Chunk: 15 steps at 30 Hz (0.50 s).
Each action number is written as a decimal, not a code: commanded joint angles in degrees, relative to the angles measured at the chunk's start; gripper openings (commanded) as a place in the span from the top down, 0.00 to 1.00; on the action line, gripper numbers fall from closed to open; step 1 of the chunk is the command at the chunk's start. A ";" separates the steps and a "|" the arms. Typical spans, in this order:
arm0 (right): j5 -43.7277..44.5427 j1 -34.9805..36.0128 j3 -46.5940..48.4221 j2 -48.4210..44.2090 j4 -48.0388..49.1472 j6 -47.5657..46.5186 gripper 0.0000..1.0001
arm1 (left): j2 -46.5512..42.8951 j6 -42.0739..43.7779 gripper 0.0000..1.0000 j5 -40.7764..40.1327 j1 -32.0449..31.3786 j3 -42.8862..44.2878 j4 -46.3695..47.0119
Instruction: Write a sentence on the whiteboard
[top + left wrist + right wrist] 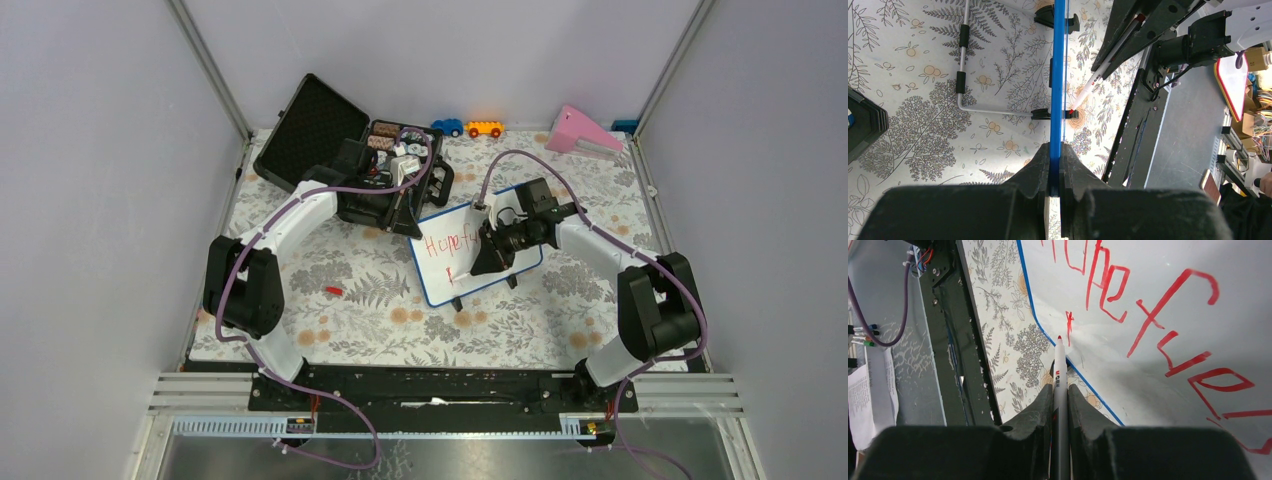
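The whiteboard (452, 262) stands tilted on its black feet at mid-table, blue-framed. My left gripper (412, 222) is shut on its upper left corner; in the left wrist view the blue edge (1058, 75) runs straight out from between the jaws of the left gripper (1055, 170). My right gripper (490, 255) is shut on a white marker (1060, 370), whose red tip sits at the board's face beside a short red stroke (1069, 322) under the first line. The sentence (1108, 285) in red begins "Hope fue" and runs past the frame edge. The marker (1098, 75) meets the board low down.
An open black case (330, 150) full of small items lies behind the left arm. Two toy cars (447, 127) (484, 128) and a pink wedge (585, 130) sit at the back. A red cap (333, 291) lies on the floral cloth. A wire stand (964, 60) props up the board.
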 commanded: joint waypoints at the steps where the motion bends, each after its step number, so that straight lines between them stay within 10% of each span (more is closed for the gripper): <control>1: -0.14 -0.43 1.60 -1.26 3.05 2.32 1.00 | -0.62 1.90 1.00 -1.57 -1.04 0.30 0.22; 15: 2.98 -0.49 2.16 -0.17 4.35 3.04 1.00 | -1.05 1.99 1.00 -1.61 -1.05 0.03 0.22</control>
